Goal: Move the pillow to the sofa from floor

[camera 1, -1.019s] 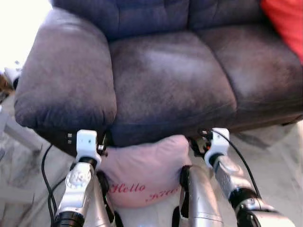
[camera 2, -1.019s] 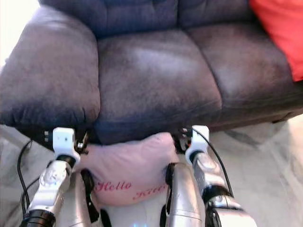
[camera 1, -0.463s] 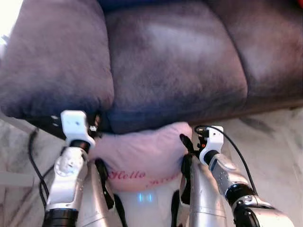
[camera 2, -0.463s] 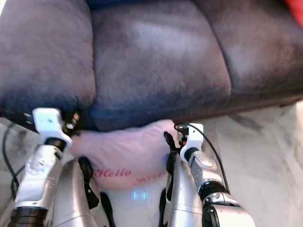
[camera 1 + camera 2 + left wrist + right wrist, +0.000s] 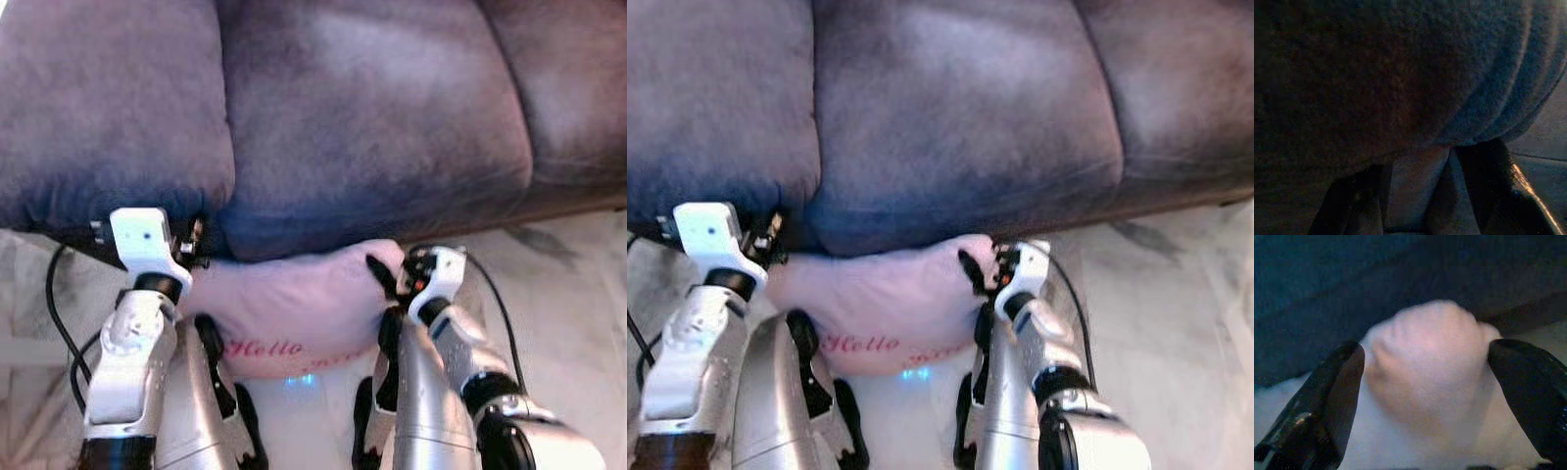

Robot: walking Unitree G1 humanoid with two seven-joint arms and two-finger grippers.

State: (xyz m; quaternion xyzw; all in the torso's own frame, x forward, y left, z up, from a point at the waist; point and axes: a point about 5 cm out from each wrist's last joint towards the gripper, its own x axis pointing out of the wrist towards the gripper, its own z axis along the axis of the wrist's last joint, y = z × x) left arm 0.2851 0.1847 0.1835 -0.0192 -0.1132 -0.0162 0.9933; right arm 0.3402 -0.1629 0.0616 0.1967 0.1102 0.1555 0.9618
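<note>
A pink pillow (image 5: 294,308) with red "Hello" lettering lies on the floor, pressed against the front of the dark grey sofa (image 5: 372,117). My right gripper (image 5: 387,279) is at the pillow's upper right corner. In the right wrist view its fingers (image 5: 1332,391) stand open, one on each side of that bunched corner (image 5: 1430,362). My left gripper (image 5: 196,257) is at the pillow's upper left corner, tucked under the sofa armrest (image 5: 108,108). The dark left wrist view shows its fingers (image 5: 1488,186) apart with a pale strip of pillow (image 5: 1415,191) between them.
Pale marble floor (image 5: 578,284) spreads to the right of the pillow. A black cable (image 5: 54,313) loops by my left arm. The sofa's seat cushions (image 5: 960,108) lie straight ahead above the pillow.
The camera has tilted down and closer to the sofa front. The left gripper has hardly moved from the pillow's upper left corner, but the right one has moved down and now straddles its corner.
</note>
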